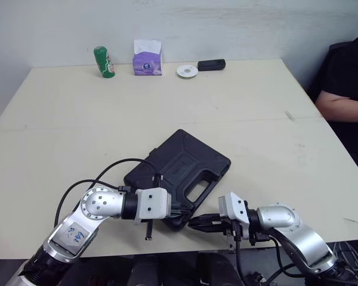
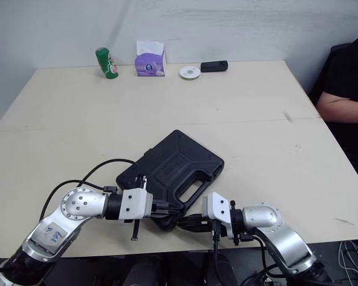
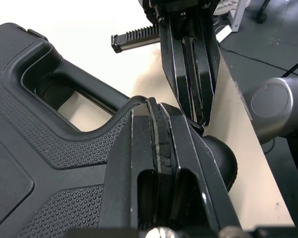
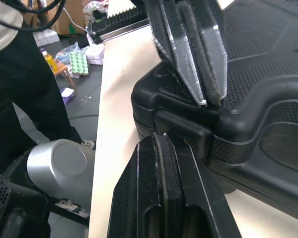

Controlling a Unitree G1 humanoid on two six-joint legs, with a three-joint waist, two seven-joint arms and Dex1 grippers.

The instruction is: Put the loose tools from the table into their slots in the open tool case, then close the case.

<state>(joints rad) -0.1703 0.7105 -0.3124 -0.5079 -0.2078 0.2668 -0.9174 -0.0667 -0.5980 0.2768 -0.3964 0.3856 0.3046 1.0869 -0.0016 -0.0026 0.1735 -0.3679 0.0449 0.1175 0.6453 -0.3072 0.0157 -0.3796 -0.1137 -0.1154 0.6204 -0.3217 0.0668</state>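
The black tool case (image 1: 173, 164) lies flat on the tabletop (image 1: 77, 119) with its lid down, near the front edge and a little to the centre-right. Its long axis runs on a slant from about 1 o'clock to 7 o'clock. The handle (image 3: 89, 91) is along the long side that faces roughly 4 o'clock, and its cut-out shows tabletop through it.

The left claw (image 1: 182, 211) reaches in from 9 o'clock with its fingers pressed together. Its tips are on the case's nearest corner, at the 7 o'clock end just beside the handle. The right claw (image 1: 197, 224) comes in from 3 o'clock, also pressed together and pinching nothing. Its tip points at that same corner, just short of the case's side wall and close to the left claw's tips.

Along the far edge at 12 o'clock stand a green can (image 1: 104, 62), a purple tissue pack (image 1: 147, 59), a white disc (image 1: 187, 71) and a small black device (image 1: 211, 64). A person's arm (image 1: 346, 106) rests at 2 o'clock.
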